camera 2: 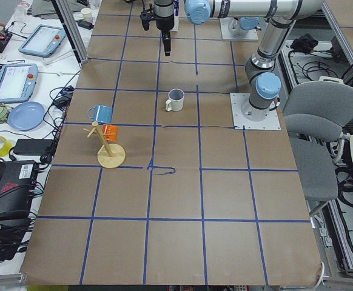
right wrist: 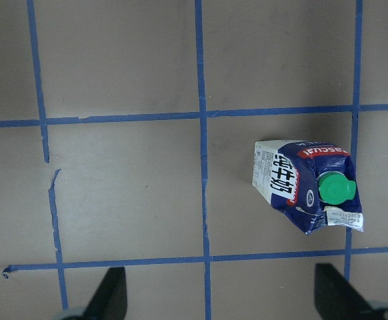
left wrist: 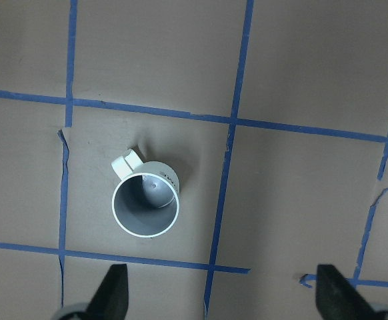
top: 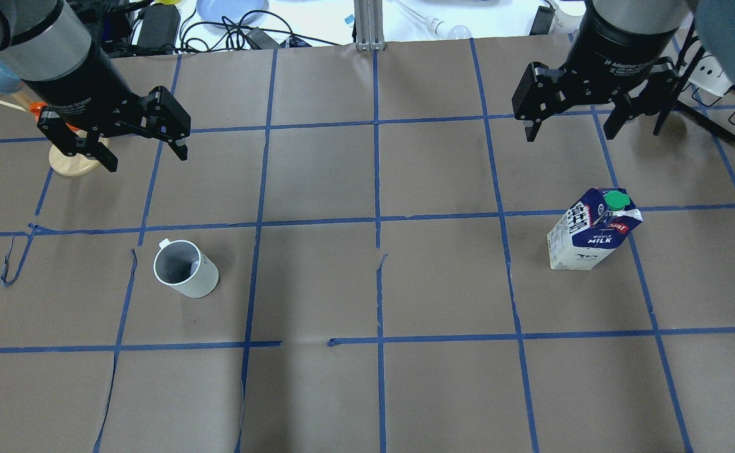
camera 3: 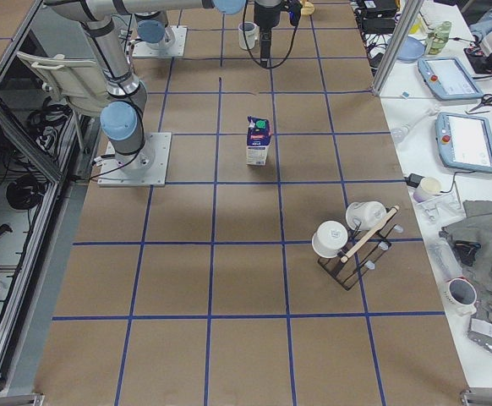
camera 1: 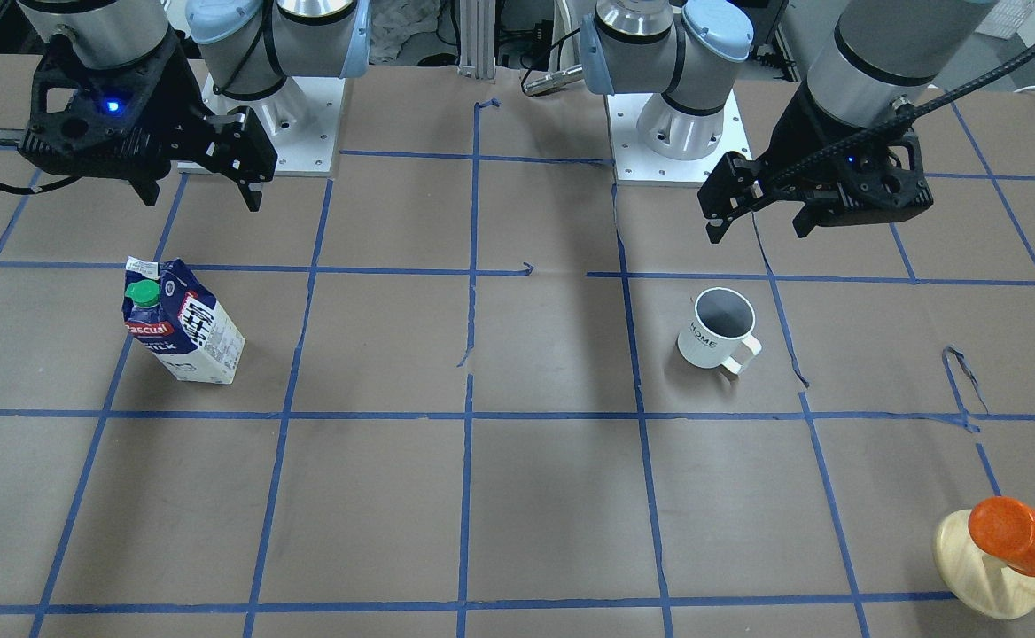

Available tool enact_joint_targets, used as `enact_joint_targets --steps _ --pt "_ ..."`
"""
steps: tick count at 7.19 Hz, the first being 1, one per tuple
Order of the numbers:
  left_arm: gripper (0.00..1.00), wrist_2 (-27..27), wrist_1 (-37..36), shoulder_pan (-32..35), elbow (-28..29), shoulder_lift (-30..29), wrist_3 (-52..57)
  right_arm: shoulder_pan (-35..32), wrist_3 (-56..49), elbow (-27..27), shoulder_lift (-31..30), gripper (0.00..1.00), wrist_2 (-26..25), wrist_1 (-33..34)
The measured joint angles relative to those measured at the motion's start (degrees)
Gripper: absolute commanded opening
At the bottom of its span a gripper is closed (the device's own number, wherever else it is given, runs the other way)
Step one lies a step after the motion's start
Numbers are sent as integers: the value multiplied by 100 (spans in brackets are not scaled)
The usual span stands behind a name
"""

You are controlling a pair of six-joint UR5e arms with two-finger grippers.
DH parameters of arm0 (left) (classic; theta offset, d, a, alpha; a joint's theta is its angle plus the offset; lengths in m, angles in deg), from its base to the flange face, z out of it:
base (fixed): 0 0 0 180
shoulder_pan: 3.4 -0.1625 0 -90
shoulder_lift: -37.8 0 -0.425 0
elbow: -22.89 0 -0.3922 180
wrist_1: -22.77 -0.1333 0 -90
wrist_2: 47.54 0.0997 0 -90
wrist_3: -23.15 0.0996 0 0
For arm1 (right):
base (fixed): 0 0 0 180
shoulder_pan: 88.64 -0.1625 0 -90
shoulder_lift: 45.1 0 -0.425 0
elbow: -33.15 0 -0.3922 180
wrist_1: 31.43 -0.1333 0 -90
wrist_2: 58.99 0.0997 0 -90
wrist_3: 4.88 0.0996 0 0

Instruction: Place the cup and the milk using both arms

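The white cup (camera 1: 717, 330) with a dark grey inside stands upright on the brown paper, also in the overhead view (top: 185, 270) and the left wrist view (left wrist: 145, 205). My left gripper (camera 1: 758, 232) hovers open and empty above and behind it (top: 147, 160). The blue and white milk carton (camera 1: 182, 321) with a green cap stands upright on the other side (top: 591, 231), and shows in the right wrist view (right wrist: 305, 186). My right gripper (camera 1: 200, 202) hovers open and empty above and behind the carton (top: 569, 134).
An orange cup on a pale wooden stand (camera 1: 1009, 549) sits near the table's far edge on my left, with a blue mug (camera 2: 100, 113) beside it. A rack with white mugs (camera 3: 352, 241) stands on my right side. Blue tape lines grid the paper.
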Motion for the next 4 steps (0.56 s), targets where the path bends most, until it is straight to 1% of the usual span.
enact_joint_targets --steps 4 --pt "100 -6 0 0 -12 8 -46 7 0 0 0 100 -8 0"
